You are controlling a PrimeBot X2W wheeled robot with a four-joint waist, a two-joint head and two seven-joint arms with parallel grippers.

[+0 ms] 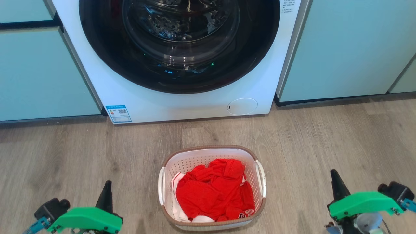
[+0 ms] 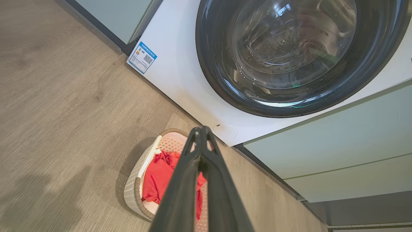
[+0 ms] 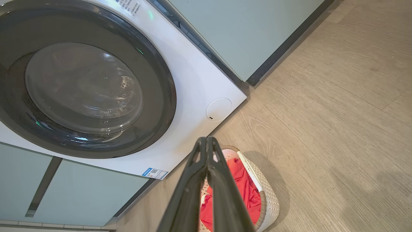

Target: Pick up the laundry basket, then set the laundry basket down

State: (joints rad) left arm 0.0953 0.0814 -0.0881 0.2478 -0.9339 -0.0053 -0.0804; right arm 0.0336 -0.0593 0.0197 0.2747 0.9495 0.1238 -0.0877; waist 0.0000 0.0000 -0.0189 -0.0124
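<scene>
The laundry basket (image 1: 256, 155) stands on the wood floor in front of the washing machine, white with perforated walls, a brown rim and white side handles. Red clothing (image 1: 213, 193) with some white fabric lies inside it. My left gripper (image 1: 106, 191) hangs at the lower left of the head view, well left of the basket, fingers pressed together and empty. My right gripper (image 1: 337, 182) hangs at the lower right, well right of the basket, also shut and empty. Each wrist view looks past shut fingers, the left gripper (image 2: 201, 129) and right gripper (image 3: 206, 139), down at the basket (image 2: 133, 180) (image 3: 268, 193).
A white front-loading washing machine (image 1: 195, 104) with a dark round door stands just behind the basket. Pale green cabinet fronts (image 1: 344, 48) flank it on both sides. Wood floor (image 1: 81, 152) stretches left and right of the basket.
</scene>
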